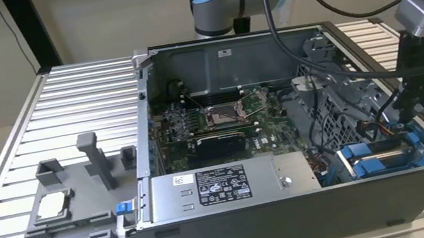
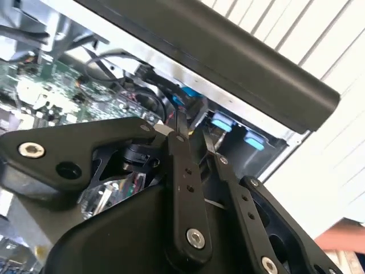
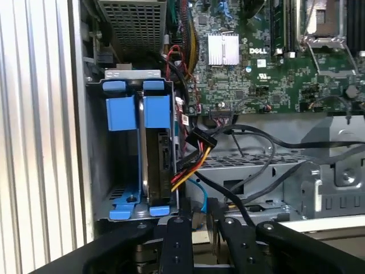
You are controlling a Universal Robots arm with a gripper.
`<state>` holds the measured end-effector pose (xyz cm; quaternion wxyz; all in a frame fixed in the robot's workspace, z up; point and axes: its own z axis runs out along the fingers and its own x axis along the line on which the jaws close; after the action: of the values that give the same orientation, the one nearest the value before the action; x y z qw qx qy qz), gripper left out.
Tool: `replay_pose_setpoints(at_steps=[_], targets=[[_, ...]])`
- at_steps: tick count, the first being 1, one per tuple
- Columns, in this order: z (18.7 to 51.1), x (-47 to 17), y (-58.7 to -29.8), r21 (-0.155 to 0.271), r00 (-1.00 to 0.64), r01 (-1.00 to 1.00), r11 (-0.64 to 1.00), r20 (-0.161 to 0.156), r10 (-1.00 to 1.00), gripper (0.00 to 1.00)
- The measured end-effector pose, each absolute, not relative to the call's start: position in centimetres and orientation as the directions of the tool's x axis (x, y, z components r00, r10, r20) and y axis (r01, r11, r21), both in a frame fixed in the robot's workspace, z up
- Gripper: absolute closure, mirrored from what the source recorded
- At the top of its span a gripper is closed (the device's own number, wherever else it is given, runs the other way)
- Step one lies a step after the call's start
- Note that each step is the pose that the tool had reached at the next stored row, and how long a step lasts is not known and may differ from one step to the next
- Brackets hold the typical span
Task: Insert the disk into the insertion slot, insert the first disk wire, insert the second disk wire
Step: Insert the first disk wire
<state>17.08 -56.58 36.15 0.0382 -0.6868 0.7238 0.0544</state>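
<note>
Nearest the lens in both wrist views sits the claw (image 3: pixel 198 221) (image 2: pixel 191 132), a black linkage above an open computer case (image 1: pixel 296 220). It is not gripping anything. In the exterior view it hangs over the case's corner on the exterior view's right, just beside the drive cage (image 1: pixel 384 159).

Beneath the case is a ribbed aluminium bench (image 1: pixel 65 110), its pale slats also running beside the case wall in the first wrist view (image 3: pixel 34 114). A plain beige wall and a dark upright post (image 1: pixel 32 32) stand behind. On the exterior view's left, a grey fixture plate (image 1: pixel 68 228) lies on the bench and carries a processor (image 1: pixel 51 206).

The disk (image 3: pixel 155 165) (image 1: pixel 375 163) is seated in the drive cage, held in its blue frame (image 3: pixel 157 111), in the bay nearer the cables. Seen edge-on in the first wrist view, its long axis runs along the bay from the blue pull tabs toward the claw.

A black power plug (image 3: pixel 198 141) with yellow, red and black wires hangs just beside the disk's edge; I cannot tell whether it is seated. A thin blue cable (image 3: pixel 201 194) leads down toward the claw. The motherboard (image 3: pixel 256 63) lies beyond.
</note>
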Motion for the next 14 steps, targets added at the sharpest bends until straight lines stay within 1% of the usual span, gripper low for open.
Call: replay_pose_setpoints(at_steps=[3,9,14], targets=[[36.07,17.18,-56.62,0.027,-0.06,-0.998,0.056,-0.136,-0.989,0.0],[35.74,17.45,-56.75,0.027,-0.073,-0.997,0.07,-0.137,-0.988,0.0],[35.31,17.47,-56.79,0.027,-0.123,-0.992,0.12,-0.136,-0.983,0.0]])
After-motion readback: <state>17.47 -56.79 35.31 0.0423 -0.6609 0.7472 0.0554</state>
